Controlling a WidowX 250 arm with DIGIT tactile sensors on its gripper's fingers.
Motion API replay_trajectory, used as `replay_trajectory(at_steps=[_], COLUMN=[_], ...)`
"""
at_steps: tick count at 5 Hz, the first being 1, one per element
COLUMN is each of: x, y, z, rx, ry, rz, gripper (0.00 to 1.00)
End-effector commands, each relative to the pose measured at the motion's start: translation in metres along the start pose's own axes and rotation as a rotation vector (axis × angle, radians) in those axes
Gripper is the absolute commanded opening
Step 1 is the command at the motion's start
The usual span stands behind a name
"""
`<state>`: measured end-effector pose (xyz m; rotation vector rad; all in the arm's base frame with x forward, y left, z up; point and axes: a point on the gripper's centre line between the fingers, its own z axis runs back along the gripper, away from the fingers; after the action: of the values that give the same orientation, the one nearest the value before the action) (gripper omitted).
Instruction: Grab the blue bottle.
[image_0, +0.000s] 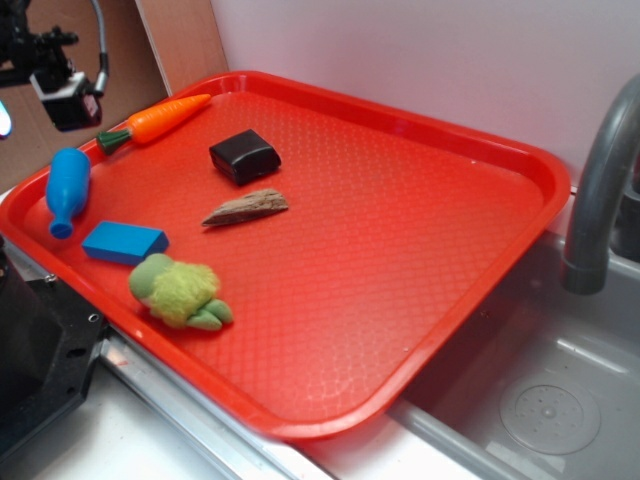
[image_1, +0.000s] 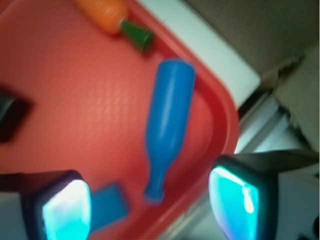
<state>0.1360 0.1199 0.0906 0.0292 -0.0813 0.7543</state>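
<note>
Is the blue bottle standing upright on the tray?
No, the bottle lies on its side on the tray, neck pointing toward the blue block.

The blue bottle (image_0: 66, 190) is a small, bright-blue plastic toy with a smooth, slightly glossy surface. Its body is fat and rounded at the base end and narrows to a slim neck with a faintly flared mouth. It lies on its side on the red tray (image_0: 400, 250), flat against the tray floor, in the tray's far-left corner just inside the raised rim. In the exterior view the rounded base points away from the camera and the neck points toward the near-left edge. In the wrist view the bottle (image_1: 167, 122) runs roughly parallel to the tray rim (image_1: 227, 115), neck downward in the picture.
</note>
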Motion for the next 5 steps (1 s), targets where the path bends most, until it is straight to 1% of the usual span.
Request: replay_trajectory(at_steps=[1, 2, 3, 4, 5], x=[0.014, 0.012, 0.005, -0.002, 0.004], y=[0.013, 0.001, -0.012, -0.017, -0.018], z=[-0.041, -0.062, -0.07, -0.07, -0.049], rx=[0.044, 0.062, 0.11, 0.125, 0.061], ry=[-0.015, 0.0, 0.01, 0.022, 0.023], rz=[-0.023, -0.052, -0.026, 0.016, -0.192], gripper=[1.0, 1.0, 1.0, 0.0, 0.0])
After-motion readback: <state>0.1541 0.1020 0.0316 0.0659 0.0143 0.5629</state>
